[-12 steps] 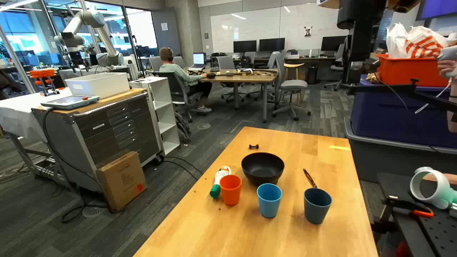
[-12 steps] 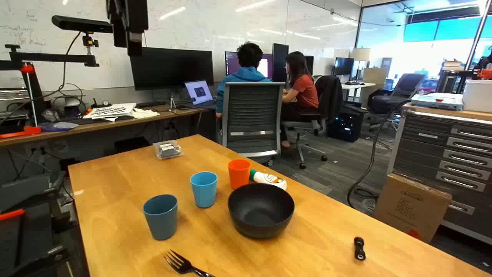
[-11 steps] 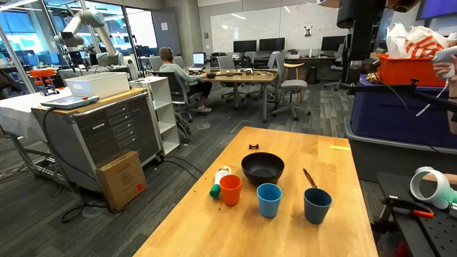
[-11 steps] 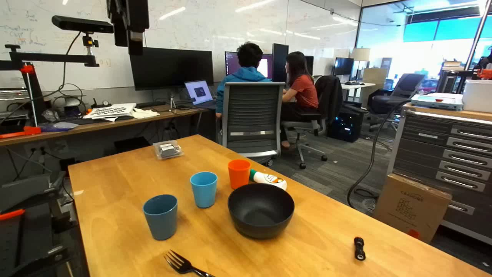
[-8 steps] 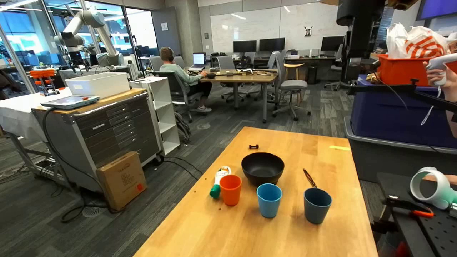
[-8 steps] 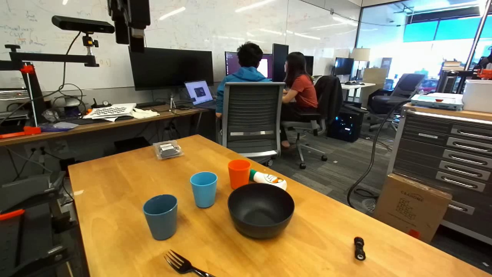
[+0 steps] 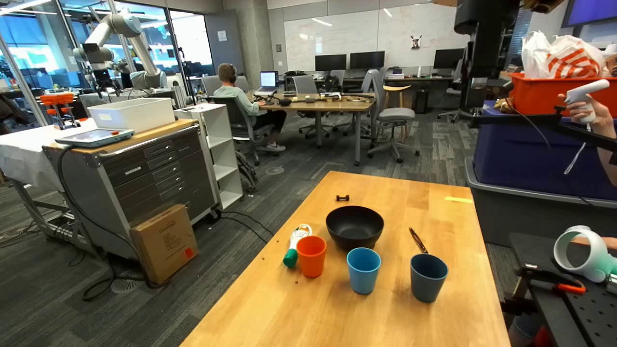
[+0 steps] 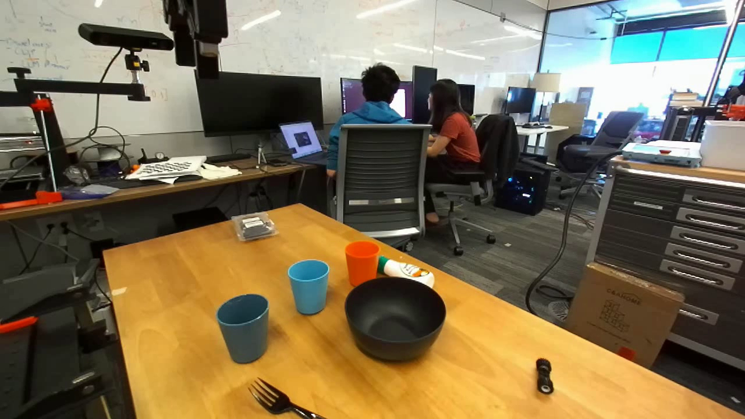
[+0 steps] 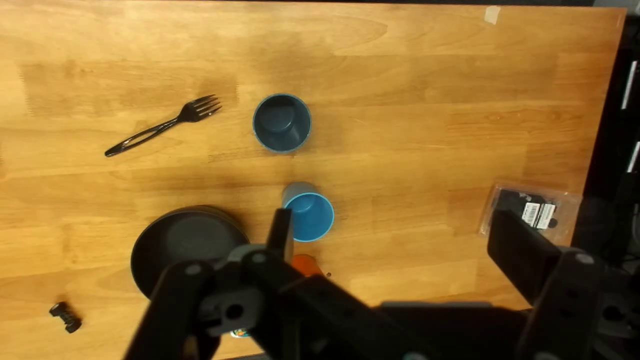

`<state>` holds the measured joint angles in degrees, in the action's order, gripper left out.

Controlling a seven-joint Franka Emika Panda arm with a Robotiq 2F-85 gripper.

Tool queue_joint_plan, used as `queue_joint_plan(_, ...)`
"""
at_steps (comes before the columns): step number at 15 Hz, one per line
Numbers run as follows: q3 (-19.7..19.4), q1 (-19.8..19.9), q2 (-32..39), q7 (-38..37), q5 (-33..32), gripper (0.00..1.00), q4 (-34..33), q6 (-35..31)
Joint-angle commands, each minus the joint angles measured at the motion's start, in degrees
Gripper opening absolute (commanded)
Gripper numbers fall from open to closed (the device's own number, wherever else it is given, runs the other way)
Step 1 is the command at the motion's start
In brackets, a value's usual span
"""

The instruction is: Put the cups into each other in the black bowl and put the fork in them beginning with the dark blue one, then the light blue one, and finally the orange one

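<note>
The gripper is released: in the wrist view its two fingers stand wide apart over the desk, and in an exterior view it hangs well above the surface. Closest to it in the wrist view is the light blue cup, upright, partly covered by a fingertip. Toward the bottom edge of the desk comes the orange cup, mostly hidden by the gripper; both exterior views show it upright, with a green-capped white bottle lying just beside it near the desk's edge. The black bowl sits flat left of the light blue cup, also partly covered, nearer the bottom edge than the top. The dark blue cup stands upright toward the top edge. Left of it the black plastic fork lies flat, tines toward that cup. All three cups stand apart from one another, outside the bowl.

A clear plastic package lies by the right edge, partly behind a fingertip. In an exterior view, a small black dumbbell-shaped piece lies near the far left corner and a yellow strip near the far right corner. Beyond the right edge there, a hand holds a white controller before a red bin.
</note>
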<state>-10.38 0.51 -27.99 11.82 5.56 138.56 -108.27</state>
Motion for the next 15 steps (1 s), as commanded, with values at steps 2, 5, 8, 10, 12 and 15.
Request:
queue_joint_plan(2, 0.9, 1.0, 0.1, 0.4, 0.4, 1.0, -0.1, 0.2)
queue_joint_plan(5, 0.9, 1.0, 0.1, 0.4, 0.4, 1.0, -0.1, 0.2)
queue_joint_plan(8, 0.9, 1.0, 0.1, 0.4, 0.4, 1.0, -0.1, 0.2)
queue_joint_plan(10, 0.9, 1.0, 0.1, 0.4, 0.4, 1.0, -0.1, 0.2)
queue_joint_plan(12, 0.9, 1.0, 0.1, 0.4, 0.4, 1.0, -0.1, 0.2)
queue_joint_plan(15, 0.9, 1.5, 0.6, 0.8, -0.2, 1.0, 3.0, -4.5)
